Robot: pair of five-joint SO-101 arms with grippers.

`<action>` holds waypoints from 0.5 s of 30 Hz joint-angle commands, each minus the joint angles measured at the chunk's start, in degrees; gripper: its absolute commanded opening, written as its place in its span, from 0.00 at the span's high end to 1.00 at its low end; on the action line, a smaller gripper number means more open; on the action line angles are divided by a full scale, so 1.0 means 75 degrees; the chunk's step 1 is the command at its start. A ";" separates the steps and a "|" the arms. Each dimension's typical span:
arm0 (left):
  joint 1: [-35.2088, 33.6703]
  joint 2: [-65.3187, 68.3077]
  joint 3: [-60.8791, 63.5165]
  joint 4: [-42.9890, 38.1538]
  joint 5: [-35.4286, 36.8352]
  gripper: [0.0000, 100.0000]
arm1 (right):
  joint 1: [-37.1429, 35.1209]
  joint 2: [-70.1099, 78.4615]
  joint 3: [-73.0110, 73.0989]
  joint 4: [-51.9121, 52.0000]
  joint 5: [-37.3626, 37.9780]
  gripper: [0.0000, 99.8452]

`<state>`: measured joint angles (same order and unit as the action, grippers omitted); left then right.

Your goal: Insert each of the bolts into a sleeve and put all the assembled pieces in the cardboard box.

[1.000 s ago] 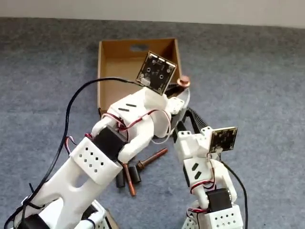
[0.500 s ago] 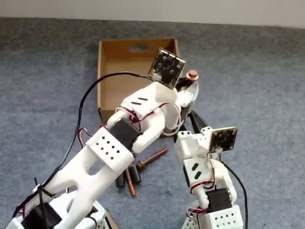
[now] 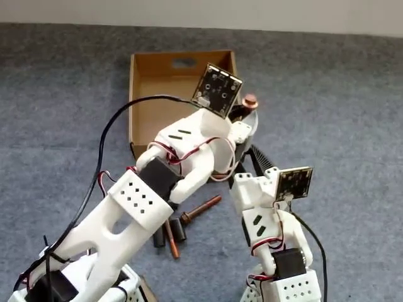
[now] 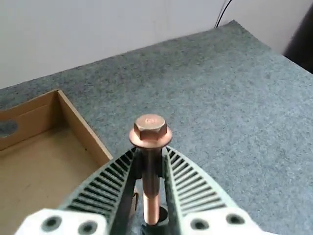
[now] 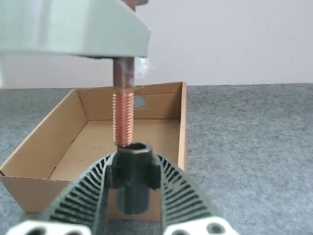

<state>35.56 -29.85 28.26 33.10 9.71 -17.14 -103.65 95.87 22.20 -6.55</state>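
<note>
Left arm [image 3: 138, 201] extended diagonally forward, the left gripper [image 4: 150, 150] with jaws closed on an upright bolt [image 4: 150, 133], poised directly above the right gripper [image 5: 133, 162], whose jaws clamp a sleeve [image 5: 132, 193]; right arm [image 3: 271, 220] folded upright.

Grey carpet-like mat [image 3: 352, 94] covering the table, plain pale wall [image 3: 201, 11] along its far edge

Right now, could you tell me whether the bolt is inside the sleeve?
Essentially out: the bolt hangs upright, threads exposed, tip at the rim of the sleeve. Whether the tip entered, cannot tell.
</note>
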 commanded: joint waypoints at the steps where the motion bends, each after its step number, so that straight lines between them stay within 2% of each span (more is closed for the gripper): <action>1: 0.0088 -0.0322 -0.0358 0.0059 0.0070 0.99 | 0.0076 -0.0076 0.0381 -0.0205 0.0082 0.99; 7: 0.0088 -0.0322 -0.0369 -0.0504 0.0070 0.99 | 0.0076 -0.0076 0.0381 -0.0205 0.0082 0.99; 15: 0.0100 -0.0322 -0.0311 -0.0504 0.0070 0.99 | 0.0076 -0.0076 0.0369 -0.0205 0.0082 0.99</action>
<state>35.74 -29.85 28.00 30.99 9.89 -17.14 -103.65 95.87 22.20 -6.55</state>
